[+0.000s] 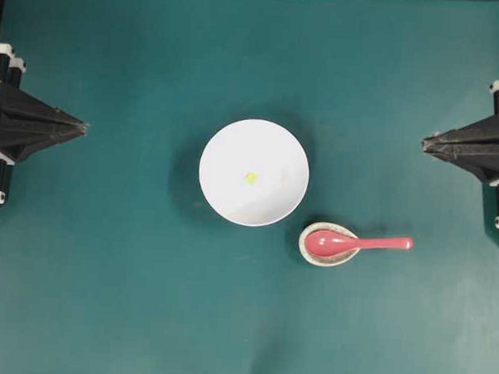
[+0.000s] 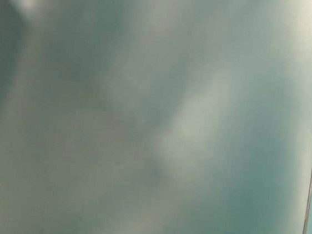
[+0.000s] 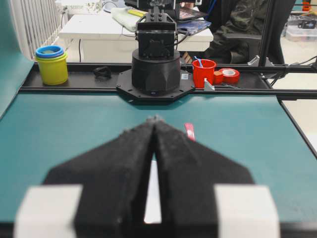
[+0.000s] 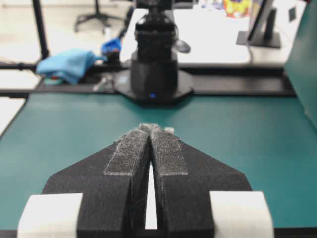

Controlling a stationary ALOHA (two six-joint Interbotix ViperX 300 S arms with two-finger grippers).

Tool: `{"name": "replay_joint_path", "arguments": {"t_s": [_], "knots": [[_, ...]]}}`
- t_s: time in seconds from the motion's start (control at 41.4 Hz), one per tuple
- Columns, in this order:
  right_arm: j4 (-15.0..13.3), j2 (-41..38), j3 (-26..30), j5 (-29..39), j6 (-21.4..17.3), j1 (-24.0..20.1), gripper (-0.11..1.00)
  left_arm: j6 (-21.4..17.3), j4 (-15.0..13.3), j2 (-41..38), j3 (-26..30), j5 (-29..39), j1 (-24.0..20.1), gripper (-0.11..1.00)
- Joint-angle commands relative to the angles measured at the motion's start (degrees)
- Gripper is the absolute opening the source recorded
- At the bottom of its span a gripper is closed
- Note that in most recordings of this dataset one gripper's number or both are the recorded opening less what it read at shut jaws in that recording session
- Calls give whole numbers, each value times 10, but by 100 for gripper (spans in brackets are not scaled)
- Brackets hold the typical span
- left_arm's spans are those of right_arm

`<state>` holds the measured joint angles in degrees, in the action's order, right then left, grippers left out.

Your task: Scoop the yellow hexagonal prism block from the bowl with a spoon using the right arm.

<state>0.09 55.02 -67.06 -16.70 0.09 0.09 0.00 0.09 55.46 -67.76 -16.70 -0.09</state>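
Nothing's done yet. Your right tool (image 1: 425, 144) & left tool (image 1: 84, 128) sit closed, empty, far apart. Block (image 1: 251, 178) is in the bowl (image 1: 226, 149). Spoon (image 1: 351, 243) lies on a small dish (image 1: 305, 250). Grab it 1st, then scoop.

Open green desk (image 1: 128, 314) lies between the right hand (image 1: 425, 145) and the spoon (image 1: 355, 243), nothing standing between. The spoon's scoop rests in a small speckled dish (image 1: 314, 257) just beside the bowl (image 1: 226, 145).
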Motion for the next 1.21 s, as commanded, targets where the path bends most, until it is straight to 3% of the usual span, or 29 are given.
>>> {"name": "replay_joint_path", "arguments": {"t_s": [0.0, 0.048, 0.217, 0.435, 0.507, 0.628, 0.749, 0.894, 1.183], "knots": [[1, -5, 12, 4, -1, 3, -1, 1, 5, 0, 16, 21, -1, 0], [0, -14, 27, 47, -1, 3, 0, 2, 6, 1, 17, 39, -2, 1], [0, -31, 49, 100, -2, 3, 7, 4, 6, 2, 17, 41, -2, 1], [1, -38, 52, 97, -2, 3, 51, -1, 7, 2, 17, 38, -2, 1], [0, -42, 51, 96, -3, 3, 59, -1, 7, 2, 17, 35, -2, 1], [7, -49, 50, 100, -8, 3, 57, -1, 7, 2, 17, 35, -2, 1], [40, -63, 47, 121, -25, 3, 57, -1, 7, 2, 17, 35, -2, 1], [40, -76, 42, 127, -30, 3, 57, -2, 8, 2, 17, 35, -2, 1], [39, -134, 3, 33, -30, 1, 57, -1, 7, 2, 16, 35, -2, 1]]}}
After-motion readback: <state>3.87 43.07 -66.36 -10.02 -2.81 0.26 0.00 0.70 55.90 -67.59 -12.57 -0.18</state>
